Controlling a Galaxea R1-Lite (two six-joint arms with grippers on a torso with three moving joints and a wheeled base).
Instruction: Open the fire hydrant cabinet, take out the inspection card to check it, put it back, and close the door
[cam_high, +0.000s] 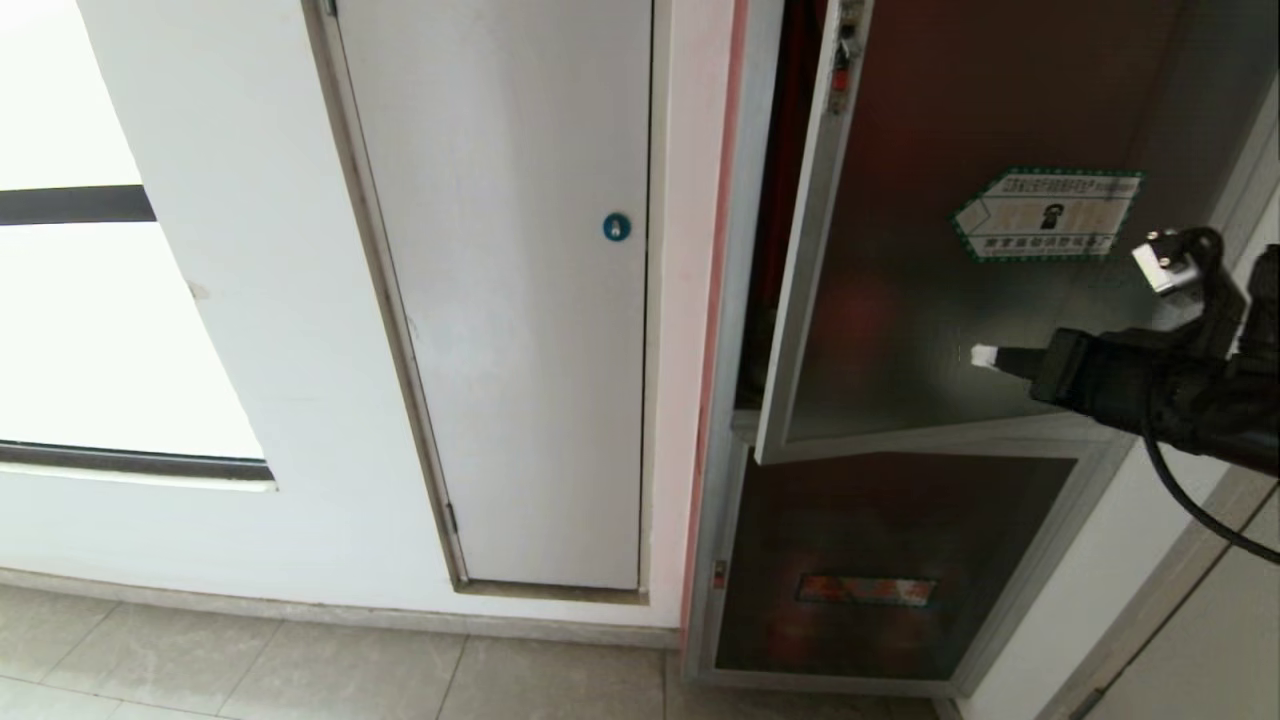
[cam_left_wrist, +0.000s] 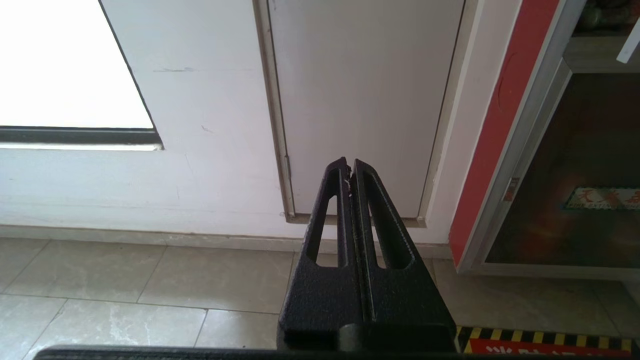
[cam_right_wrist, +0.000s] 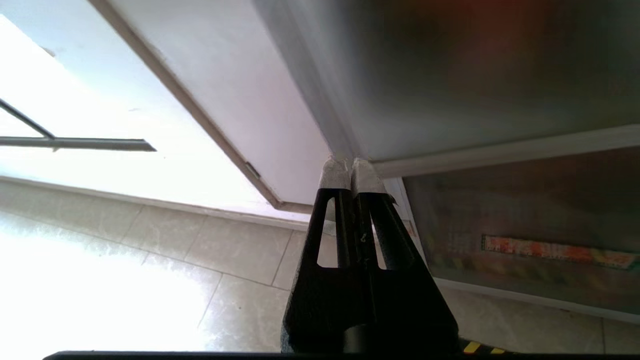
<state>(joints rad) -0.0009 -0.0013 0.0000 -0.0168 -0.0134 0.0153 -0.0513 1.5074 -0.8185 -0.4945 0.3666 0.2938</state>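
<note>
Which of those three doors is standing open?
The dark glass door with the green-and-white sticker. It is ajar, while the white door and the lower dark panel are shut.

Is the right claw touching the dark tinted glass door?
Cannot tell. In the head view the shut right claw overlaps the dark tinted glass door; no view shows contact or gap plainly.
</note>
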